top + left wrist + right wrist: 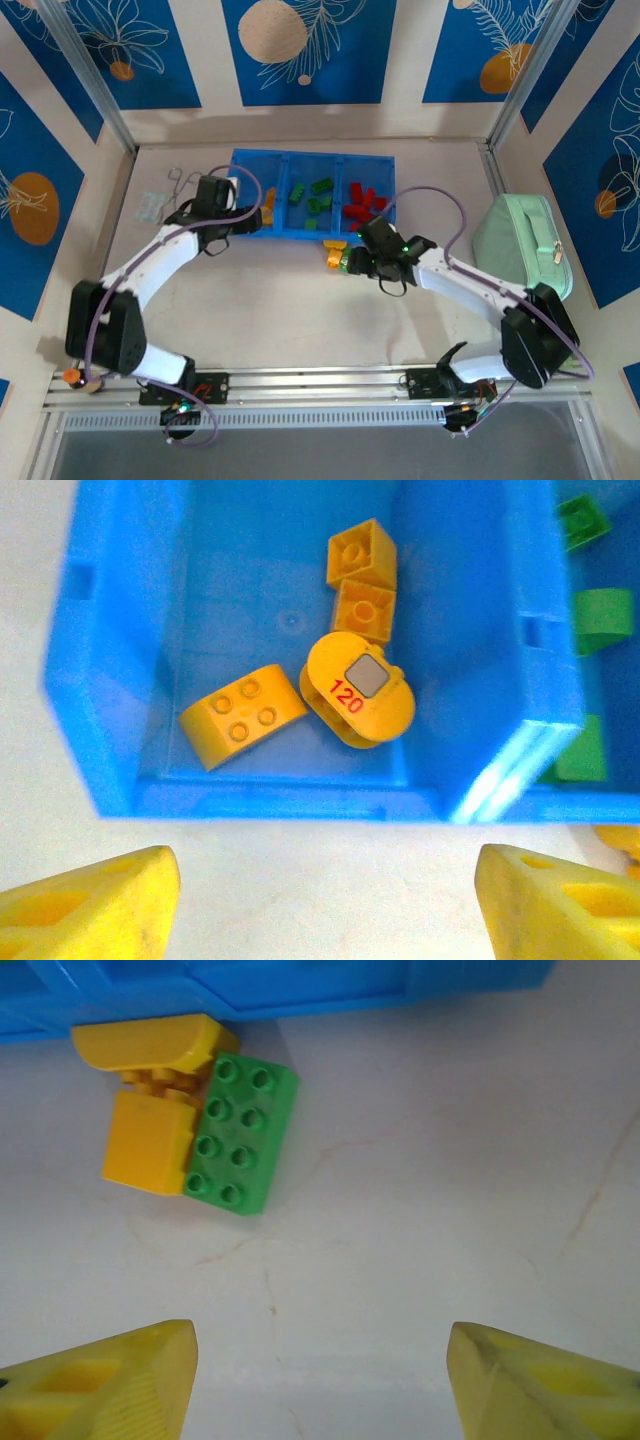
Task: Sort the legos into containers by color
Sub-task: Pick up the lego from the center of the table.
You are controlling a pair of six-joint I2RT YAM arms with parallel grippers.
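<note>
Right gripper [318, 1380] tips cropped — tray [300, 985] mostly offscreen.

Ahead of left claw [320, 905]: 4 yellow-orange legos [243, 715], 3 green legos [603, 620] visible. Ahead of right claw [320, 1375]: 1 green brick [240, 1135], 2 yellow-orange bricks [148, 1142]. Red legos [362, 200]: count unclear.

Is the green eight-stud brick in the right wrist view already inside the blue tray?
No, the green brick lies on the table outside the blue tray, beside yellow bricks.
</note>
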